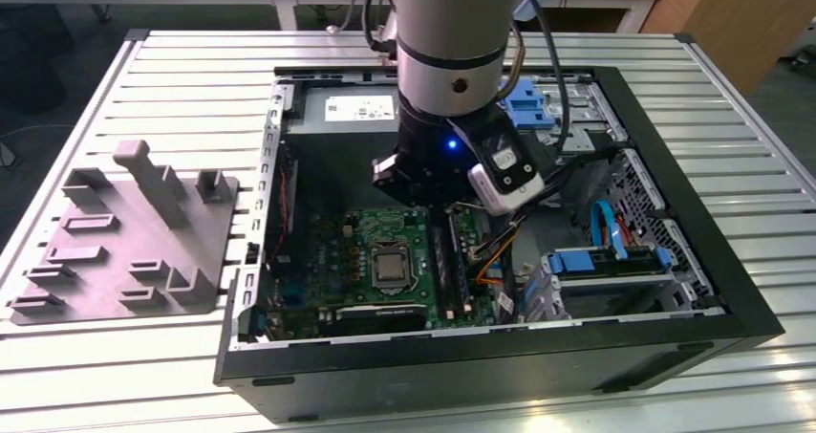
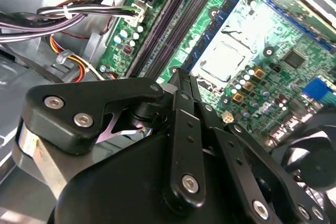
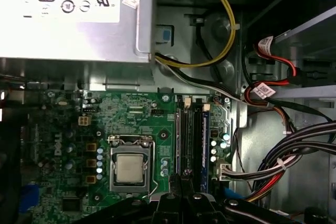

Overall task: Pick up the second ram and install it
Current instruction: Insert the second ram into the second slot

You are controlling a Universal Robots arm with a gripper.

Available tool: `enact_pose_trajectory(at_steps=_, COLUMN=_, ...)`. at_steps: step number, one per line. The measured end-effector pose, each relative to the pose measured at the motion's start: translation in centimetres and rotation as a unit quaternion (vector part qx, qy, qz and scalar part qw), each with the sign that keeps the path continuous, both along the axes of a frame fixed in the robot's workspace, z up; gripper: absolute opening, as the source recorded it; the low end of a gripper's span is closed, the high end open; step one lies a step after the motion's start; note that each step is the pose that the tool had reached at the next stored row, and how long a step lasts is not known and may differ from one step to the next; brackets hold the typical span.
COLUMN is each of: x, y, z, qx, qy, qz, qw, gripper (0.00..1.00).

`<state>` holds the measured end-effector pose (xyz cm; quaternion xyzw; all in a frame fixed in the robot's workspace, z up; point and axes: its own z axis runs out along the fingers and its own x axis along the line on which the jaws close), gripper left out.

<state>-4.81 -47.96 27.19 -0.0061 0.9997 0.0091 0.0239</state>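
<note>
Slatted metal table (image 1: 714, 60) under everything, carrying an open black computer case (image 1: 510, 361) and, close beside it on the exterior view's left, a grey plastic fixture (image 1: 128, 251) with nothing but its own upright posts on it. Inside the case: a silver power supply (image 3: 73, 24) at one end, a green motherboard (image 3: 131, 108) across the floor, bundles of black, red and yellow cables (image 3: 294, 150) beside it, and a blue drive caddy (image 1: 612, 261) toward the exterior view's right. On the motherboard, a square processor socket (image 3: 129, 169) and, just beside it, a row of long black memory slots (image 2: 173, 30). Arm (image 1: 446, 41) reaching straight down into the case, end effector (image 2: 182, 77) right over those slots, pinched close on a thin dark edge. Taken to be the second ram (image 3: 187, 140), standing on edge in line with a slot near the socket; hard to tell whether seated or only resting on top. Judged to be the install step, with the pick-up done. Calls for a straight, even push down, stick kept square to the slot, both ends seated together.
</note>
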Motion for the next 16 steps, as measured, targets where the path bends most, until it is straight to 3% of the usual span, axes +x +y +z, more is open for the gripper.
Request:
enact_pose_trajectory(at_steps=9, x=1.2, y=0.0, z=-1.49, qx=0.0, qy=0.0, qz=0.0, qw=1.0, gripper=0.11)
enact_pose_trajectory(at_steps=16, x=1.3, y=-0.01, z=-2.76, qx=0.0, qy=0.0, qz=0.0, qw=1.0, gripper=0.11)
